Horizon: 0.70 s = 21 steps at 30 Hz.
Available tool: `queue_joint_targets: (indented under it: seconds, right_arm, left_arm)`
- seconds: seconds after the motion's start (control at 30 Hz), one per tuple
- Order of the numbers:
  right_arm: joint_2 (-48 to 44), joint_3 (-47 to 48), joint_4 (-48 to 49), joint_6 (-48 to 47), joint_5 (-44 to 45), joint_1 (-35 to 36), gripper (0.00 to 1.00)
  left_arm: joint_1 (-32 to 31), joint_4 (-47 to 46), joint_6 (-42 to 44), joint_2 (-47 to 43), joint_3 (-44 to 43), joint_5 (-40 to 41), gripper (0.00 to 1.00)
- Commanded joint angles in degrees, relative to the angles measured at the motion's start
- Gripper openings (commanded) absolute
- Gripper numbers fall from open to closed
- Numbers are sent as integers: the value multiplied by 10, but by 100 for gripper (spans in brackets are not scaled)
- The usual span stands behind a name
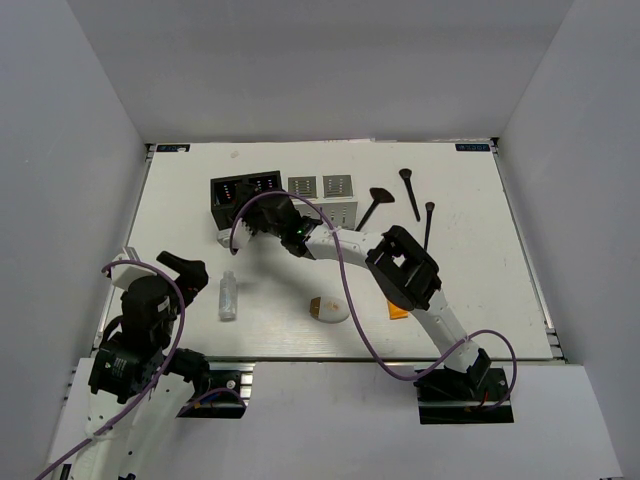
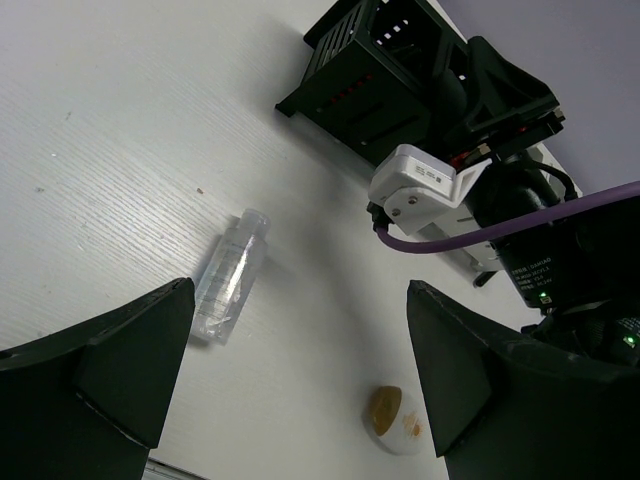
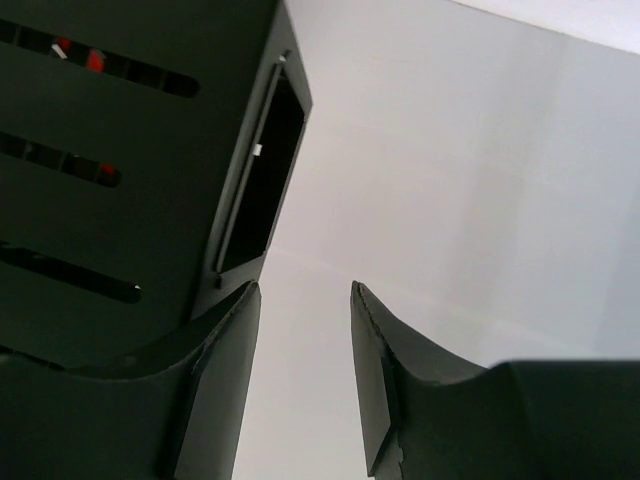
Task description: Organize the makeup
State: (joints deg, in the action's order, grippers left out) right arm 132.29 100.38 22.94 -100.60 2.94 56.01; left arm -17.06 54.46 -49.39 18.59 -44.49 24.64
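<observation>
Down on the white table (image 1: 480,260), near the left arm, a small clear bottle (image 2: 230,275) lies on its side.
It looks light, hard and smooth, so I think it may roll or slip; the best hold is a soft pinch across its round middle. The left claw (image 2: 300,290) hangs near it, spread wide, with nothing in it. Off to the right lies a white oval compact (image 1: 330,309), smooth and rounded, likely to pop out of a hard squeeze. An orange tube (image 1: 397,313) peeks out from behind the right arm. Long black brushes (image 1: 427,228) lie at the far right, thin and light; grab the handle. The right claw (image 3: 305,290) is by the black organizer box (image 3: 120,200), fingers apart, holding nothing.
</observation>
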Motion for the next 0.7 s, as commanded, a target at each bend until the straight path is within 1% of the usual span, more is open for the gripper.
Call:
queue_joint_targets:
  seconds: [0.0,0.1,0.2,0.37,0.43,0.47,0.53,0.57,0.6,0.63,0.67]
  right_arm:
    - [-8,7,49,20,10,2,48]
    - [-19,24,43,58,28,1,48]
    - [-48,20,24,111,46,-9,48]
    - [-137,-43,-15,195,61,-28,48]
    - [-180,-83,-25,235,70,-42,49]
    - [-192,-96,-43,249,73,-47,49]
    - [-232,-114,-73,311,81,-69,49]
    - [-244,-117,-121,336,80,-79,49]
    - [-271,-118,-143,359,68,-86,49]
    - [-286,-129,-156,411,61,-99,48]
    - [-301,-135,-169,439,49,-115,47]
  left_arm:
    - [-1,0,5,8,2,-3,97]
    - [-1,-7,13,33,3,-21,96]
    - [-1,-20,24,82,1,-49,95]
    - [-1,-35,32,163,-18,-55,94]
    - [-1,-43,39,173,-20,-63,94]
    - [-1,-49,41,181,-21,-66,93]
    - [-1,-49,43,193,-21,-73,91]
    - [-1,-47,46,207,-21,-76,90]
    - [-1,-44,45,217,-21,-79,89]
    - [-1,-37,40,226,-20,-83,87]
    - [-1,-33,36,238,-18,-87,85]
